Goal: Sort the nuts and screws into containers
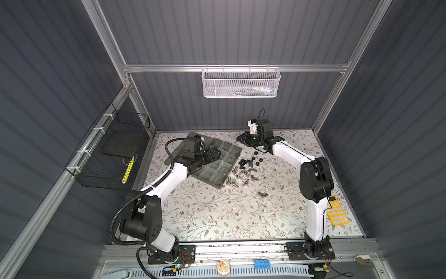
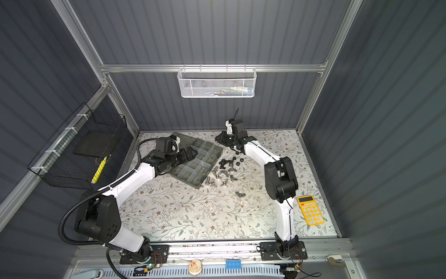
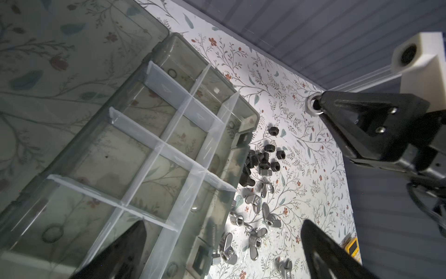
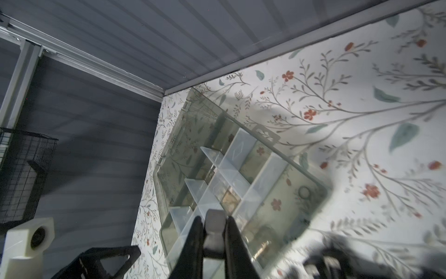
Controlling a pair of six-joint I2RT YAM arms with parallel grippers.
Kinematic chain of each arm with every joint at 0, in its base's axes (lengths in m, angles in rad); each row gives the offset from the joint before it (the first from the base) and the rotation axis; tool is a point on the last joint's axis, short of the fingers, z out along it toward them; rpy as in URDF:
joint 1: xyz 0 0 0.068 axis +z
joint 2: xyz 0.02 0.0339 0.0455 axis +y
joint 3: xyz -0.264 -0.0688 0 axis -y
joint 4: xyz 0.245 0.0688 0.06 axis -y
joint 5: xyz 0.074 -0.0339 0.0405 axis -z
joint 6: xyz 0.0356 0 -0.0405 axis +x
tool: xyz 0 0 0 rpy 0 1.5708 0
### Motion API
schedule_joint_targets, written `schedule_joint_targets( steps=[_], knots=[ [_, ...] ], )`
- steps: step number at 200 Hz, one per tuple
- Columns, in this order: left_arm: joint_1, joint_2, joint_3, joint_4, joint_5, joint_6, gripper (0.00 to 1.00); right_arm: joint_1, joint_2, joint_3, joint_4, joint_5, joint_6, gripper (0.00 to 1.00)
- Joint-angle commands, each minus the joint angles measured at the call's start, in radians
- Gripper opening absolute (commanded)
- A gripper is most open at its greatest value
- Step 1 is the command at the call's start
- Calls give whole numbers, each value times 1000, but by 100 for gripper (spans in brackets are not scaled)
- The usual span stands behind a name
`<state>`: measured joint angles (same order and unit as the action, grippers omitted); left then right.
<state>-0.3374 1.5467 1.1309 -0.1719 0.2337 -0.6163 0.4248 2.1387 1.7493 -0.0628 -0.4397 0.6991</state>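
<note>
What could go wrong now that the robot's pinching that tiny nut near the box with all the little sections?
The right gripper pinches the silver nut only at its tips, so it might slip and fall onto the table short of the organizer box.
The compartments are small with thin dividers, so it could land in the wrong one.
The open left gripper hovers over the box; the arms might bump.

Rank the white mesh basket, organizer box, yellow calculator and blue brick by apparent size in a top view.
Largest: white mesh basket and organizer box, about alike, unranked.
Then yellow calculator.
Smallest: blue brick.
</note>
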Motion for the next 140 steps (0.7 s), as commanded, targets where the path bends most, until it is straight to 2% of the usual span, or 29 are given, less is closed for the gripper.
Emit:
schedule_joint_targets(
  steps=[1,53,140],
  knots=[
    [-2,-26,-2,47,80,-46,100,29,68,95,37,-40,44,5],
    [8,-39,-49,92,80,-80,100,46,215,205,66,-19,99,5],
    [10,-36,-71,63,85,-33,100,52,348,312,-5,13,103,12]
  ],
)
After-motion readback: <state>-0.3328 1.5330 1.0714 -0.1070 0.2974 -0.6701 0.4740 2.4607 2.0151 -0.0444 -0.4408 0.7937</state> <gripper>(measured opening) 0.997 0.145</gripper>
